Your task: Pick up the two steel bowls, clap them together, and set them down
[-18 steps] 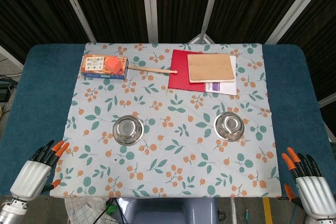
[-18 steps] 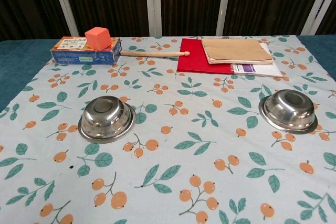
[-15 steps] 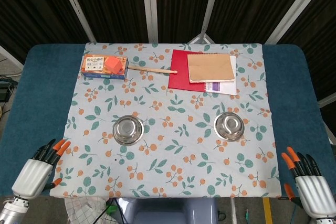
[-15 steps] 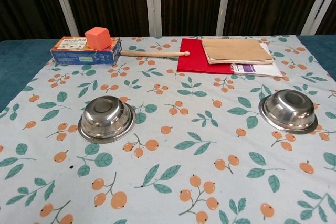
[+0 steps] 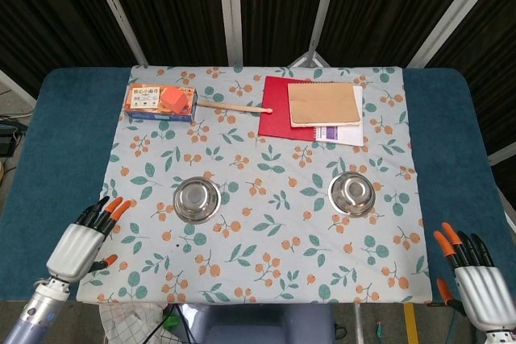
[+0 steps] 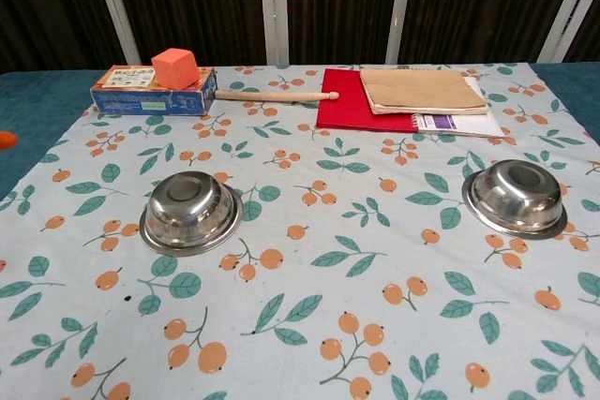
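Note:
Two steel bowls stand on the floral cloth, mouths down. The left bowl (image 5: 197, 200) (image 6: 190, 212) sits left of centre, the right bowl (image 5: 351, 192) (image 6: 517, 197) right of centre. My left hand (image 5: 83, 239) hovers at the cloth's near left corner, fingers spread and empty, well left of the left bowl. An orange fingertip (image 6: 5, 139) of it shows at the chest view's left edge. My right hand (image 5: 476, 283) is at the bottom right, fingers apart, holding nothing, off the cloth and away from the right bowl.
At the back left lies a printed box (image 5: 160, 102) with an orange cube (image 5: 172, 99) on it. A wooden stick (image 5: 234, 106) lies beside it. A red folder (image 5: 276, 109) carries a brown notebook (image 5: 324, 103) at the back right. Blue table (image 5: 48, 142) borders the cloth.
My left hand has moved forward and inward toward the left bowl; its fingertip now enters the chest view. The right hand and both bowls are unchanged.

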